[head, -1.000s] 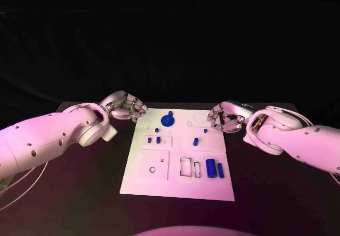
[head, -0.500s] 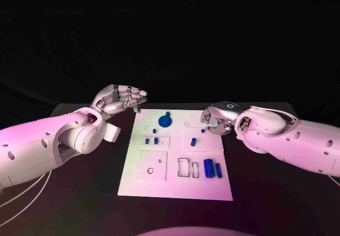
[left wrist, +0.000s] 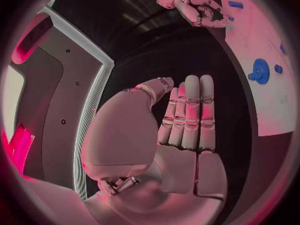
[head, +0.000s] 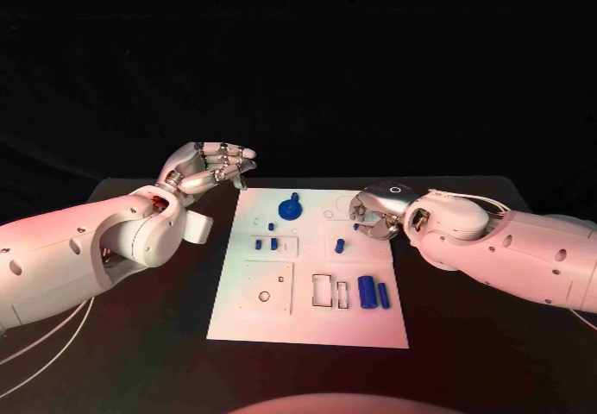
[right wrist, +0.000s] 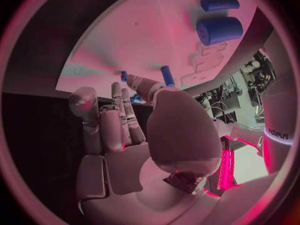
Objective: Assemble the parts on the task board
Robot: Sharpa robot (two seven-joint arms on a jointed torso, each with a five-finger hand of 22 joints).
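Across the black table (head: 137, 345) lies the white task board (head: 311, 293), set lengthwise away from us, with a dark backdrop behind it. Our two white arms come in from either side, and the board sits between them.

On the board we see the blue parts. A round gear-like part (head: 290, 209) sits near the far end. Two small pegs (head: 265, 245) stand on an oblong raised plate left of centre. A short blue pin (head: 340, 247) lies on the right half. Nearer us, a thick blue cylinder (head: 367, 291) lies just beside a thinner blue rod (head: 385, 296), next to two rectangular slots.

Our left hand (head: 211, 169) is raised off the table beyond the board's far left corner; in the left wrist view its fingers (left wrist: 190, 112) are straight and together, and it holds nothing. Our right hand (head: 374, 211) hangs over the board's far right edge, near the short blue pin. Its fingers (right wrist: 119, 117) reach toward the board, and we see nothing in its grasp.
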